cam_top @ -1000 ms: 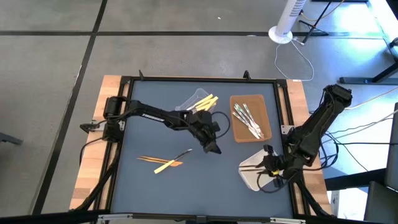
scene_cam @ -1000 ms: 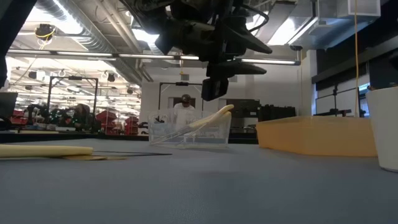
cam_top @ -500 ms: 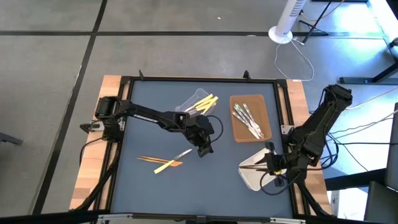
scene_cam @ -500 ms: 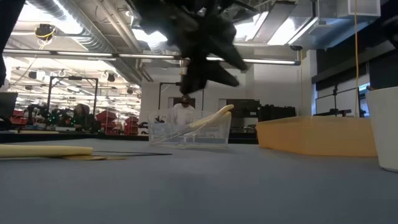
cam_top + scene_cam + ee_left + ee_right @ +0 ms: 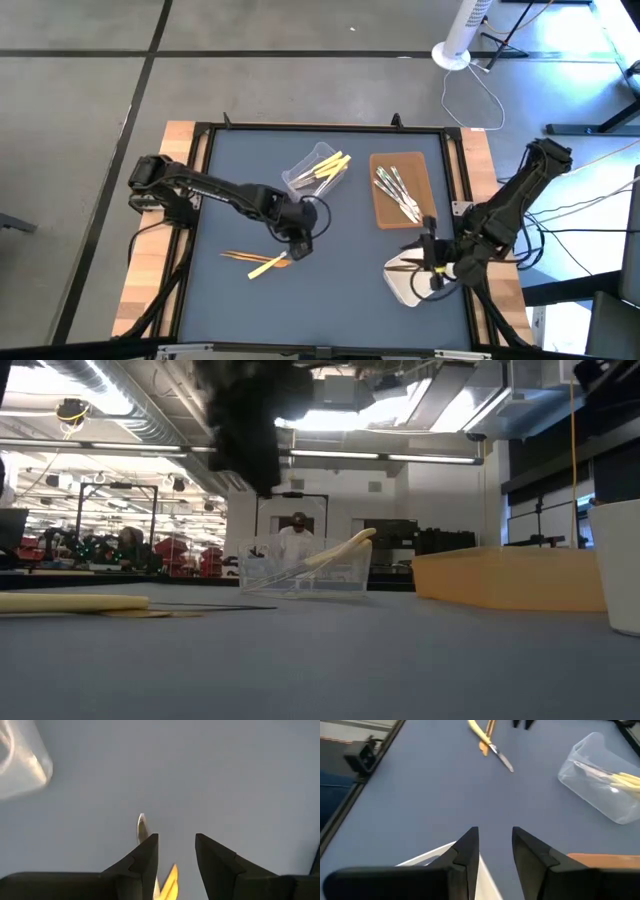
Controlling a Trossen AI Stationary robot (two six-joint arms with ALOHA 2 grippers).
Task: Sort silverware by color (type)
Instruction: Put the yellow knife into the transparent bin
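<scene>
— Where's the loose silverware (image 5: 262, 261)?
— Near the table's (image 5: 330, 300) front-left, left gripper (image 5: 297, 248) over it, fingers parted, empty.
— The right gripper (image 5: 428, 254)?
— Over the white tray (image 5: 402, 281), front-right, slightly open, empty. Farther back: brown tray (image 5: 420, 170), clear tub (image 5: 306, 164).

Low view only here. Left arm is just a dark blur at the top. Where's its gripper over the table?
Observer: Left gripper hangs over the loose utensils, right by the shiny silver metal utensil.
Operator: Holding anything?
Observer: No, it is open and empty; a pale yellow stick-like utensil lies below the gap.
Operator: Right arm?
Observer: Right gripper rises open over the white flat tray.
</scene>
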